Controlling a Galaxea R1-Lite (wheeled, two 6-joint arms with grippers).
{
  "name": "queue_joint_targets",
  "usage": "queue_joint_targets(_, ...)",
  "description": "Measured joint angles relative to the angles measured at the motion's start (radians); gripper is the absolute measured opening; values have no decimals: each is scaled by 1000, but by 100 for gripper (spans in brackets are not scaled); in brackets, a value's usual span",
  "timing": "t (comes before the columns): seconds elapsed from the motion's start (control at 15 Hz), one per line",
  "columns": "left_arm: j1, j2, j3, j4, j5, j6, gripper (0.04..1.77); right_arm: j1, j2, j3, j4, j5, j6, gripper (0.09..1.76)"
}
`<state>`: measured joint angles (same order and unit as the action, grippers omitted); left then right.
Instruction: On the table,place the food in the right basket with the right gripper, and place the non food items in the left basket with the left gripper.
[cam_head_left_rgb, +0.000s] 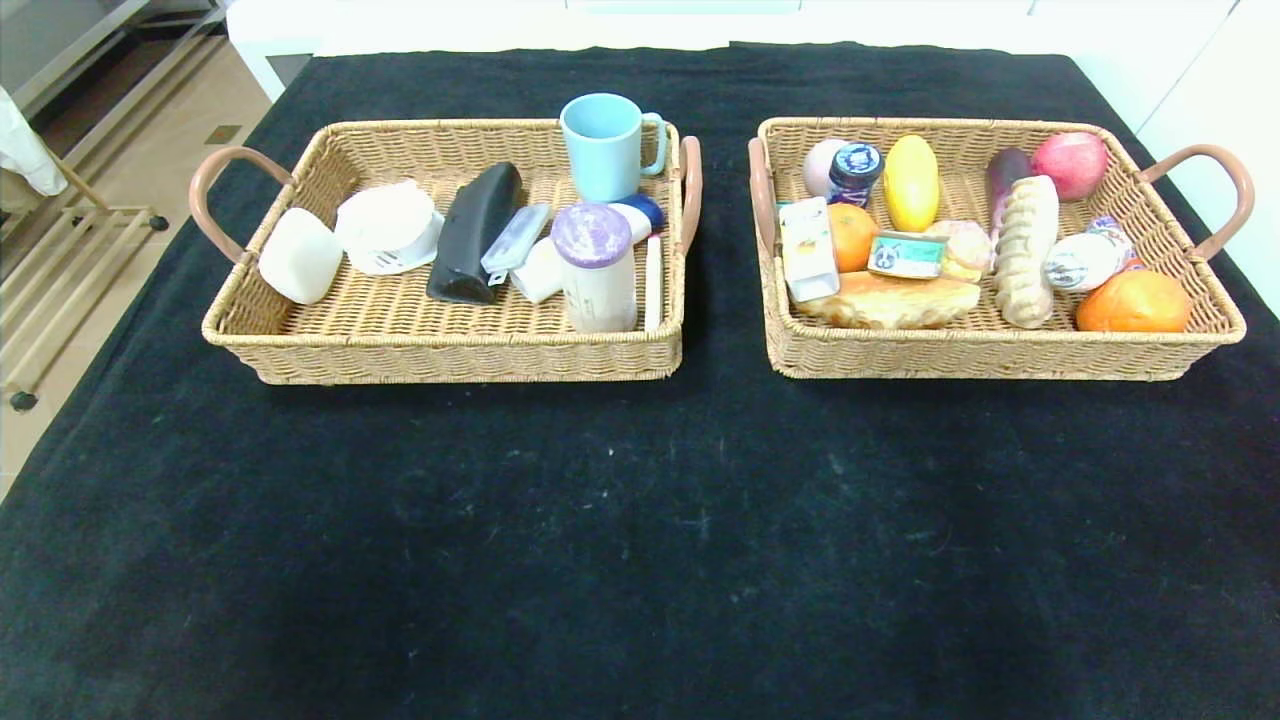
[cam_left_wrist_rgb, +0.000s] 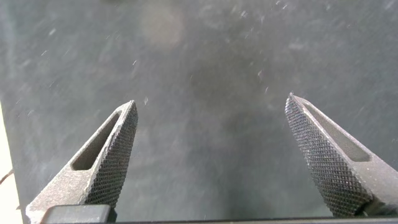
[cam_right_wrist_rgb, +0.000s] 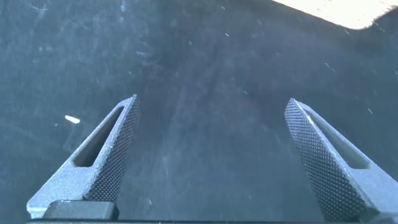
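- Head view: two wicker baskets side by side on a black tablecloth (cam_head_left_rgb: 620, 520), neither arm in sight.
- Left basket (cam_head_left_rgb: 450, 355) filled with non-food: blue mug (cam_head_left_rgb: 603, 147) upright at the far edge, black case (cam_head_left_rgb: 474, 232) lying along the middle, white round tub (cam_head_left_rgb: 388, 226) beside it, white box (cam_head_left_rgb: 299, 255) leaning against the left wall, purple-lidded jar (cam_head_left_rgb: 596, 265) standing near the front.
- Right basket (cam_head_left_rgb: 1000, 357) filled with food: yellow lemon (cam_head_left_rgb: 911, 182), red apple (cam_head_left_rgb: 1069, 165) in the far corner, two oranges (cam_head_left_rgb: 1132, 302), bread loaf (cam_head_left_rgb: 897, 300) along the front wall, small carton (cam_head_left_rgb: 808, 250) tilted at the left end.
- Left wrist view: left gripper (cam_left_wrist_rgb: 211, 155) spread wide, holding nothing, above bare black cloth (cam_left_wrist_rgb: 205, 74).
- Right wrist view: right gripper (cam_right_wrist_rgb: 211, 158) likewise spread wide and empty over the dark cloth (cam_right_wrist_rgb: 205, 74); bright strip (cam_right_wrist_rgb: 339, 11) at one corner, too washed out to identify.
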<state>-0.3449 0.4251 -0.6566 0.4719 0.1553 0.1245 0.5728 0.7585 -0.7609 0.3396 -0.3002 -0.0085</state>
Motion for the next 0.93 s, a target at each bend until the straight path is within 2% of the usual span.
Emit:
queue_joint_targets(0.13, 29, -35, -9, 15, -21, 4, 172, -57, -63, -3, 25, 32, -4, 170)
queue_joint_targets(0.27, 58, -59, -17, 22, -44, 17, 172, -121, -119, -19, 118, 67, -6, 170)
queue_joint_targets(0.53, 103, -93, -86, 122, -66, 42, 172, -264, -227, -30, 236, 183, -9, 170)
queue_joint_targets(0.73, 127, -129, -124, 221, -110, 58, 172, -383, -323, -21, 319, 250, -59, 170)
queue_joint_targets(0.93, 150, -143, -183, 253, -142, 59, 172, -440, -406, 15, 369, 303, -75, 170)
